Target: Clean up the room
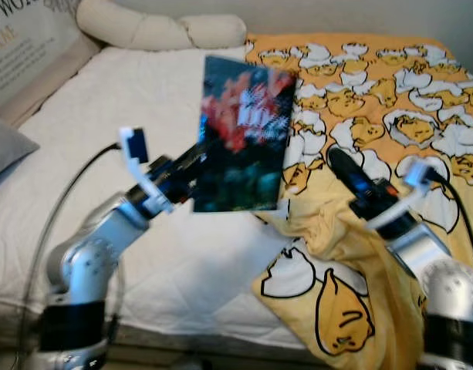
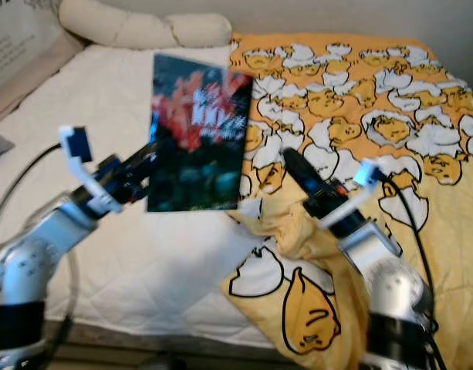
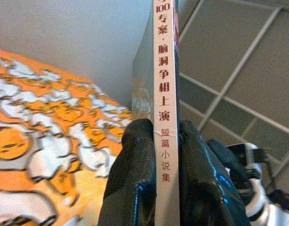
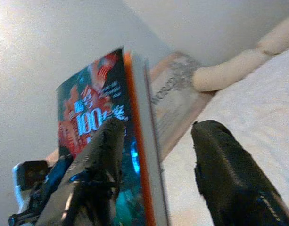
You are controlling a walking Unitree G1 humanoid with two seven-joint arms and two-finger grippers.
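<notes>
Book being held upright over the bed, not yet put away
Left gripper is pinching its spine; right gripper is hovering spread beside it, with the yellow blanket lying rumpled

Object: thin paperback book with dark cover, red-and-white artwork, white spine printed with Chinese characters.
Pose: upright, cover facing the head camera.
Place: raised above the white mattress, beside the yellow blanket.

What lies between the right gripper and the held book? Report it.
Nothing solid. In the left eye view, the right gripper hangs just off the book, which the left gripper holds upright; behind the gap lies the yellow patterned blanket.
</notes>
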